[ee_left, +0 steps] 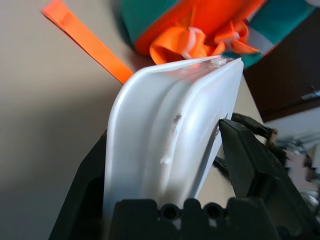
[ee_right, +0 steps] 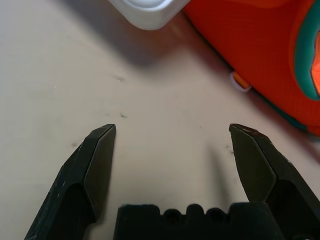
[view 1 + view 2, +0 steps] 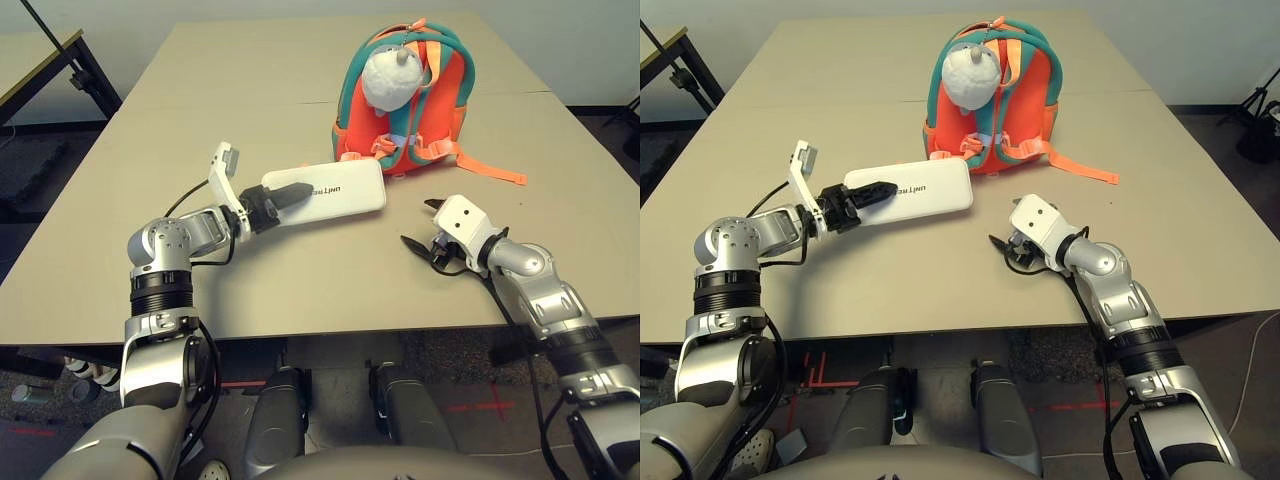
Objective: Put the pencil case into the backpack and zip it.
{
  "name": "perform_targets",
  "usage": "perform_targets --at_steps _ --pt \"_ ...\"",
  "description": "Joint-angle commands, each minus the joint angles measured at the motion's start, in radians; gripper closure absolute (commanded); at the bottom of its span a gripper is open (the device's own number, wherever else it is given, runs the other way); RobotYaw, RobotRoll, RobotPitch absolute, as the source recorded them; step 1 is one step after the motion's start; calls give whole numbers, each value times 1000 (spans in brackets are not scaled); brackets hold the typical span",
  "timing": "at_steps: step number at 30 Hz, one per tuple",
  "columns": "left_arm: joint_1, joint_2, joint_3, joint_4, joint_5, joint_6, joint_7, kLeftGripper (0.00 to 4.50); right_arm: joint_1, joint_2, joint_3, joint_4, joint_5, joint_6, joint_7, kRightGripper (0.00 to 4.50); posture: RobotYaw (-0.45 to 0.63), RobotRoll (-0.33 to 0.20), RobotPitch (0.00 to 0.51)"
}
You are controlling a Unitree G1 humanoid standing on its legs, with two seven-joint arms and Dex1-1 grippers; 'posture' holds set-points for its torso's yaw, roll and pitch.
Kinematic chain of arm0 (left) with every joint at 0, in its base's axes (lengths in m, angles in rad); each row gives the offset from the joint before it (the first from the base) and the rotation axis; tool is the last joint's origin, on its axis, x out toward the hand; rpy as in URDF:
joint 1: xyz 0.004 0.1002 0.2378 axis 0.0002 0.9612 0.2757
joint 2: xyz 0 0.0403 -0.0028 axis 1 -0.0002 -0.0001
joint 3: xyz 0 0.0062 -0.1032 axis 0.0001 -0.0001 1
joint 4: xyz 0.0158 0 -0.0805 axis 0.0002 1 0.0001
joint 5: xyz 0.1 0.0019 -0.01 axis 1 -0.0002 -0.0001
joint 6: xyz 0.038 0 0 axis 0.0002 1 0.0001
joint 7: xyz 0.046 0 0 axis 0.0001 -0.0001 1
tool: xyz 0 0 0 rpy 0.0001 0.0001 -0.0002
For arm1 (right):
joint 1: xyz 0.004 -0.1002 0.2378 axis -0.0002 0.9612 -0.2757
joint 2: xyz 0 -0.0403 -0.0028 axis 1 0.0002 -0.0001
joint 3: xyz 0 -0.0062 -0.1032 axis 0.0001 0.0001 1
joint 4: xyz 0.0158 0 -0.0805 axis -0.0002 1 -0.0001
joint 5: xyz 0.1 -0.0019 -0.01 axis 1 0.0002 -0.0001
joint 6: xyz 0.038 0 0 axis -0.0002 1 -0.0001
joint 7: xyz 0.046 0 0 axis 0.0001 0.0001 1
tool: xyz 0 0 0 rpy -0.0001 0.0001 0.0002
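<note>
Near the table's centre, w/ my left gripper clamped on it: flat white hard-shell pencil case w/ rounded corners, held by its left end, one black finger on each broad face. Left wrist view shows it gripped edge-on, tilted off the tan tabletop; whether its far corner touches the backpack I can't tell. I read this grip as chosen so the free right end leads into the bag.

Far side, just beyond the case: small orange backpack w/ teal trim, standing upright, strap side facing me, light orange straps trailing right across the table. Grey-white plush charm hangs at its top front. Zip opening not visible from here, so I can't tell whether it's open.

Right of the case, low over bare table: my right gripper, fingers spread wide, nothing between them. Probably parked there to steady the bag or work the zip.
</note>
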Motion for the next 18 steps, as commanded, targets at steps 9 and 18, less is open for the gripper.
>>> perform_targets --at_steps 9,18 --pt "-57 69 123 -5 38 -264 64 1252 -96 194 -264 -91 345 381 -153 0 -65 0 108" --pt "-69 78 147 9 63 -368 102 1261 -214 232 -311 -105 449 467 -218 0 -62 0 111"
